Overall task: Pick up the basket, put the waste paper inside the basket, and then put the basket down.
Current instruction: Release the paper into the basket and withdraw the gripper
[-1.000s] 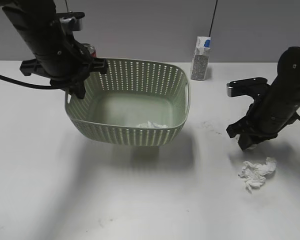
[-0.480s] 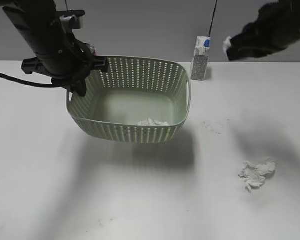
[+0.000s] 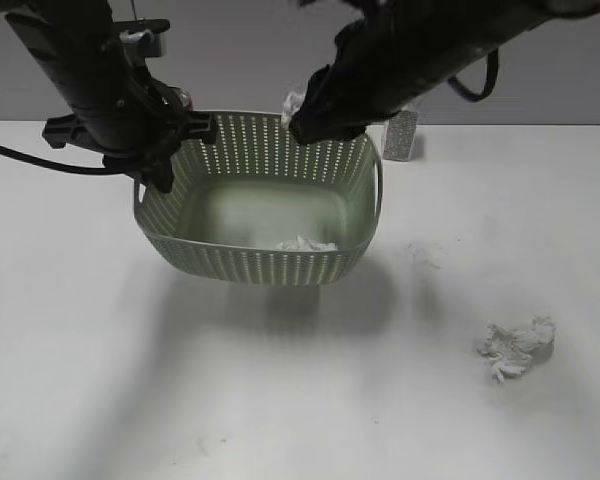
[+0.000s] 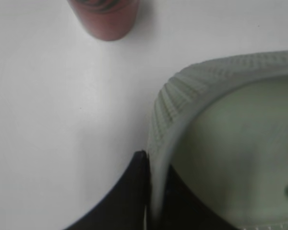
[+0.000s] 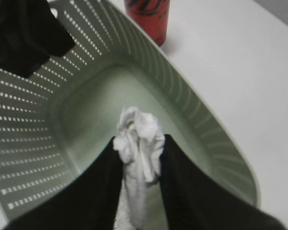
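The right pincer (image 5: pixel 138 158) has swung from the far right, where it was half a second ago, to above the basket (image 3: pixel 265 265), clamped on 1 wad of waste paper (image 5: pixel 139 143) that now hangs over the basket's open floor. Dropping it looks like the next step. The left pincer (image 4: pixel 151 191) is closed on the basket's rim, holding it tilted and clear of the tabletop (image 3: pixel 100 380), unchanged. A 2nd wad (image 3: pixel 305 245) already lies inside; a 3rd (image 3: pixel 517 347) remains on the tabletop to the right. In the exterior view the right arm hides most of the carried wad and the carton; the red can (image 5: pixel 147 17) is cropped.
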Controlling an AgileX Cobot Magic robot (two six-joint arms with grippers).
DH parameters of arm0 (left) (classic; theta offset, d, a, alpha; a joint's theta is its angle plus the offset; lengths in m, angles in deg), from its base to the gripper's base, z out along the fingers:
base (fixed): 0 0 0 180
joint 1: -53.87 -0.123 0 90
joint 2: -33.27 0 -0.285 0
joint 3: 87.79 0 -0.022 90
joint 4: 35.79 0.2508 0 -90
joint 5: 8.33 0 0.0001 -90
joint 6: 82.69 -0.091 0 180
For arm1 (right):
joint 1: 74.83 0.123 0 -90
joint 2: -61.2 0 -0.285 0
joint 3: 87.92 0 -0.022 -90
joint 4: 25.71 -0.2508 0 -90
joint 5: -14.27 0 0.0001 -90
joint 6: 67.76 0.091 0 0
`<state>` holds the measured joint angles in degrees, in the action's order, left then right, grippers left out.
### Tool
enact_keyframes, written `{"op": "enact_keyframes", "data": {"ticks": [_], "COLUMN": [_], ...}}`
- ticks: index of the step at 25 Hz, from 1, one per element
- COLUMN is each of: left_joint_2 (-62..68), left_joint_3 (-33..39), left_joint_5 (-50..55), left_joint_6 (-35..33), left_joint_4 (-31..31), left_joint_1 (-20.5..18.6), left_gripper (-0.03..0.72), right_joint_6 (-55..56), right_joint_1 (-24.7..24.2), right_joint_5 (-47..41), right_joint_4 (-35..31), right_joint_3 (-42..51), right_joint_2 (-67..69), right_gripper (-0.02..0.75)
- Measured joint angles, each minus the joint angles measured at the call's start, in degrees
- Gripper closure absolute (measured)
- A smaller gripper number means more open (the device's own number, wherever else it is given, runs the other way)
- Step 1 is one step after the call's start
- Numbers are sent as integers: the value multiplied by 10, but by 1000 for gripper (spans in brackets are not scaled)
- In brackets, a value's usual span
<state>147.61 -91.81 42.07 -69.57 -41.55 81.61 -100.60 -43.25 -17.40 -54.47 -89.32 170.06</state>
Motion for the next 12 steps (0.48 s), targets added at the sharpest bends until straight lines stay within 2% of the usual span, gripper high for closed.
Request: {"op": "enact_keyframes", "data": {"ticks": [5, 7, 10, 12], "left_joint_2": [0, 0, 0, 0], "left_joint_3": [0, 0, 0, 0], "left_joint_5": [0, 0, -2, -3], "left_joint_6": [0, 0, 0, 0], "left_joint_4": [0, 0, 0, 0], "left_joint_1": [0, 0, 0, 0], "left_gripper": [687, 687, 687, 687], "right_joint_6": [0, 0, 19, 56], "right_joint_1": [2, 2, 2, 2], "right_joint_5": [2, 3, -6, -24], "right_joint_4": [24, 35, 65, 112], "right_joint_3": [0, 0, -11, -28], "right_joint_2": [46, 48, 41, 28], "right_gripper": [157, 118, 142, 152]}}
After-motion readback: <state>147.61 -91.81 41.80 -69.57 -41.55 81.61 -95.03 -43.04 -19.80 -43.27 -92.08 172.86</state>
